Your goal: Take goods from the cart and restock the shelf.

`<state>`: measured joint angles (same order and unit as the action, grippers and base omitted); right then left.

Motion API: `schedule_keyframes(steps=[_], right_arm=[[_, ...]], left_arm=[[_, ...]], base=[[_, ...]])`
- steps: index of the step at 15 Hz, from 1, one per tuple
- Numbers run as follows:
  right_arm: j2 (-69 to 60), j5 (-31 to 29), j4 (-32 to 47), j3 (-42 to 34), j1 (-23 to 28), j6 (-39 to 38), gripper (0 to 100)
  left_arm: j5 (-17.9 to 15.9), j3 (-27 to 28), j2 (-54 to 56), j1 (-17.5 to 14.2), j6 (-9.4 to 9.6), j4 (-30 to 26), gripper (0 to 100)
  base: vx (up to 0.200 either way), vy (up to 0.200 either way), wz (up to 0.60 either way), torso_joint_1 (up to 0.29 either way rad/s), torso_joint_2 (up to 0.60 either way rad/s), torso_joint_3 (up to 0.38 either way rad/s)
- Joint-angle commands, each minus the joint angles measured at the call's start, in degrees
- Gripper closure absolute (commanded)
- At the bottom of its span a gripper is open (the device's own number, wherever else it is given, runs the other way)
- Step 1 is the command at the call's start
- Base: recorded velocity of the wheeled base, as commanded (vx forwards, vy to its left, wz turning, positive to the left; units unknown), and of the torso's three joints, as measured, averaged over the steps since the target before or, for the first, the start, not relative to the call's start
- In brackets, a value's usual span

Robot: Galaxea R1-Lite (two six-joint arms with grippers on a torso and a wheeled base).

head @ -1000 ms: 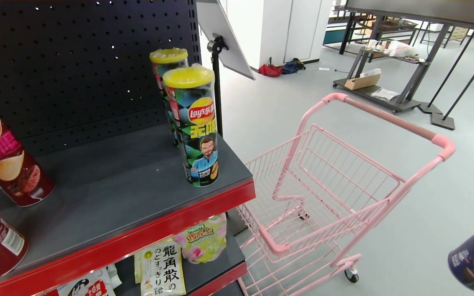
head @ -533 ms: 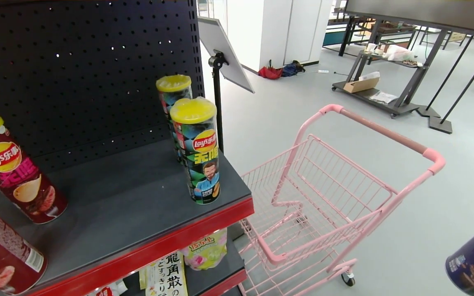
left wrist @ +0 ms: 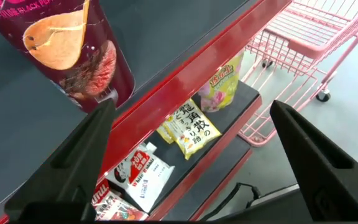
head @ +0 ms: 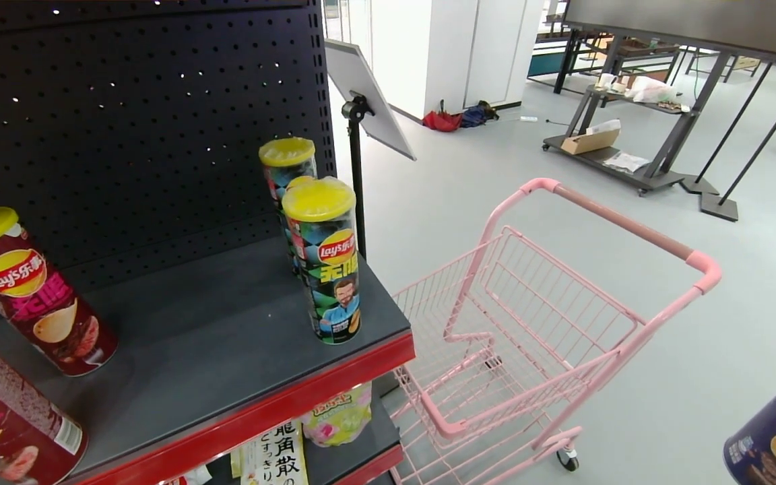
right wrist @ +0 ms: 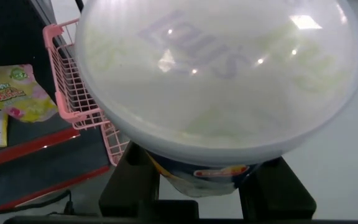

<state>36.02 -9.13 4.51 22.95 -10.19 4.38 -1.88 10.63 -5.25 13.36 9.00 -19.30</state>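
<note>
A dark blue chips can sits at the head view's lower right corner. In the right wrist view its pale lid is close to the camera, and my right gripper is shut on the can body. The pink cart stands right of the shelf with its basket bare. On the grey shelf board stand two maroon cans and two green cans with yellow lids. My left gripper is open with nothing in it, over the shelf's red edge beside a maroon can.
Snack bags lie on the lower shelf. A black pegboard backs the shelf. A white board on a stand rises behind the shelf's right end. A metal rack stands far back across open grey floor.
The head camera has tilted, so shelf and cart sit lower in the picture. The blue can has stayed at the lower right corner, in my right gripper.
</note>
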Motion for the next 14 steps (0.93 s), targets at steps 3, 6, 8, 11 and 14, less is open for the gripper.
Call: schedule_keyframes(steps=[3, 6, 8, 11, 14], right_arm=[[0.54, 0.17, -0.12, -0.54, 0.0, 0.02, 100], [0.8, 0.25, -0.12, -0.63, -0.09, 0.02, 100], [0.98, 0.34, -0.2, -0.63, -0.27, 0.02, 100], [0.72, 0.34, -0.03, -0.63, -0.27, 0.02, 100], [-0.95, 0.25, -0.38, -0.98, 0.08, -0.42, 100]], left_arm=[[-0.06, 0.0, -0.02, 0.0, -0.03, 0.05, 0], [0.03, 0.0, -0.02, 0.0, -0.03, 0.05, 0], [0.03, 0.0, -0.02, 0.0, -0.03, 0.05, 0], [0.03, 0.0, -0.02, 0.0, -0.3, -0.04, 0], [0.65, 0.09, -0.02, 0.0, 0.06, -0.04, 0]], base=[[0.0, 0.0, 0.6, 0.004, -0.01, -0.004], [0.0, 0.0, 0.6, 0.004, 0.0, -0.004], [0.0, 0.0, 0.6, 0.005, 0.0, 0.0], [0.0, 0.0, 0.0, 0.0, 0.0, 0.0], [0.0, 0.0, 0.0, 0.0, 0.0, 0.0]])
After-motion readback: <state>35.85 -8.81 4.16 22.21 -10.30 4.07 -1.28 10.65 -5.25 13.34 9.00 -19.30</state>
